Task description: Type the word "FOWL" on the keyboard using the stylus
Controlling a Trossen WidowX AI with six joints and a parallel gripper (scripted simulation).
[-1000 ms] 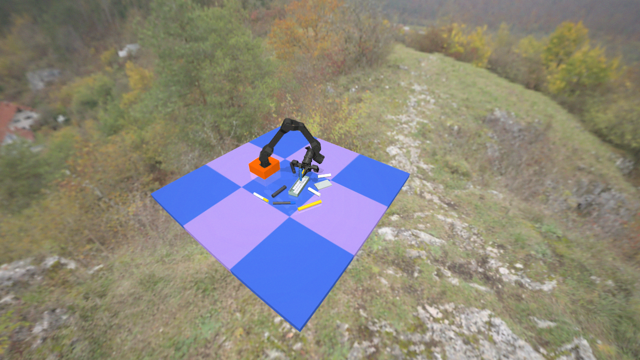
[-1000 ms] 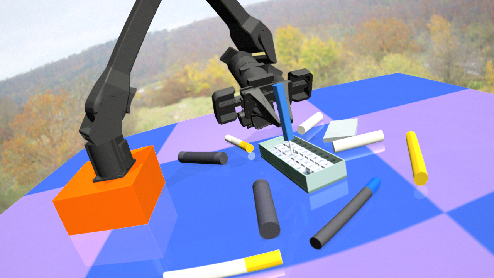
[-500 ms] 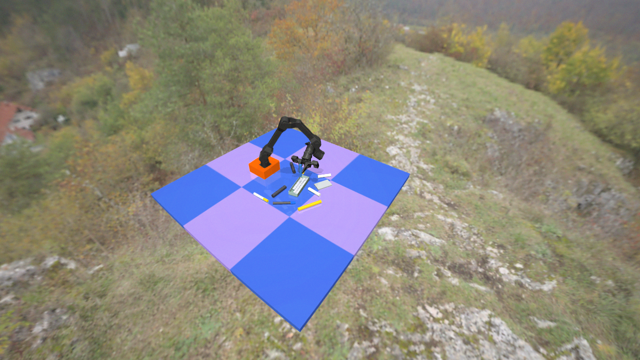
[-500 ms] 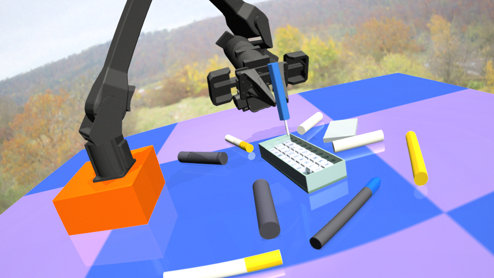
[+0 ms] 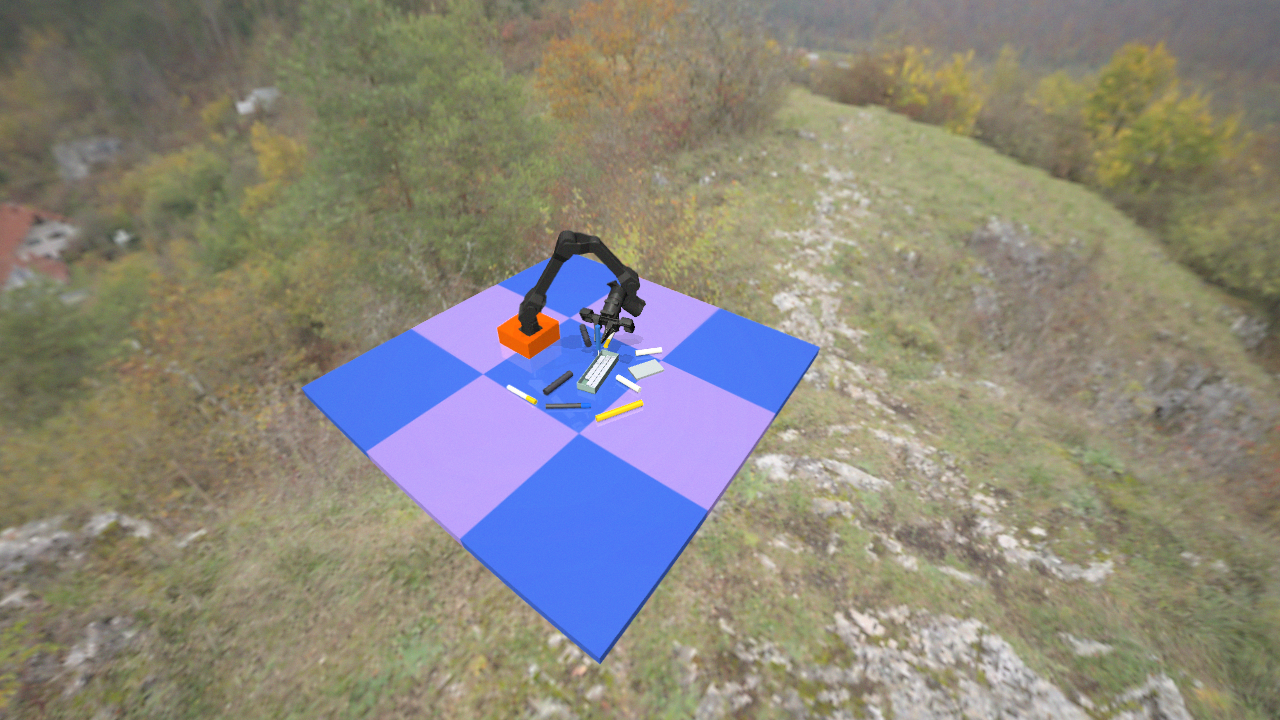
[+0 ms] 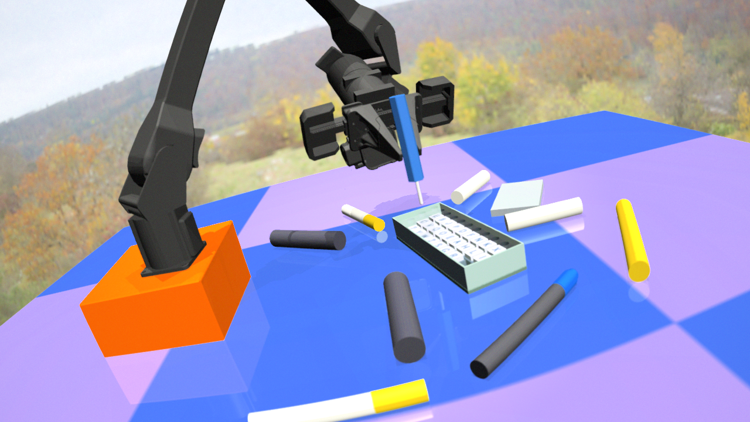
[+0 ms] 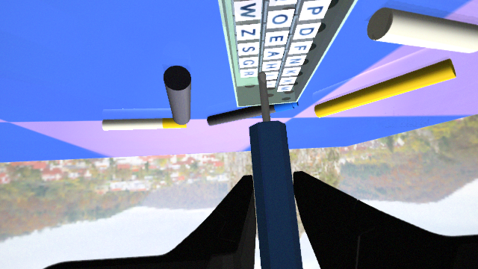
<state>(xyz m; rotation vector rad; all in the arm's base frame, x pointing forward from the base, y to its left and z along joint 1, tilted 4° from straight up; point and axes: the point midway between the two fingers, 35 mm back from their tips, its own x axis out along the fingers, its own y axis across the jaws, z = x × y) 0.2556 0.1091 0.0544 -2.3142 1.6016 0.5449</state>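
My gripper (image 6: 409, 153) (image 7: 272, 182) is shut on the blue stylus (image 6: 405, 130) (image 7: 272, 149) and holds it steeply, with its thin pale tip pointing down. The keyboard (image 6: 495, 271) (image 7: 244, 98) is a pale green open tray with rows of white lettered keys. In the exterior view the tip hangs in the air by the keyboard's far left end, above the rim and off the keys. In the wrist view the tip overlaps the keyboard near the R key (image 7: 248, 73), with the F key (image 7: 300, 47) and O key (image 7: 279, 19) also readable. The W key (image 7: 247, 10) shows near the top edge.
Dark cylinders (image 6: 404, 315) (image 6: 306, 240) and a dark blue-tipped marker (image 6: 519, 330) lie around the keyboard. White cylinders (image 6: 545, 214) (image 6: 470, 186), a pale slab (image 6: 517, 195) and a yellow cylinder (image 6: 631, 238) lie on its far side. A small white-and-yellow cylinder (image 6: 361, 217) lies at its left. The arm's base block (image 6: 157, 309) is orange.
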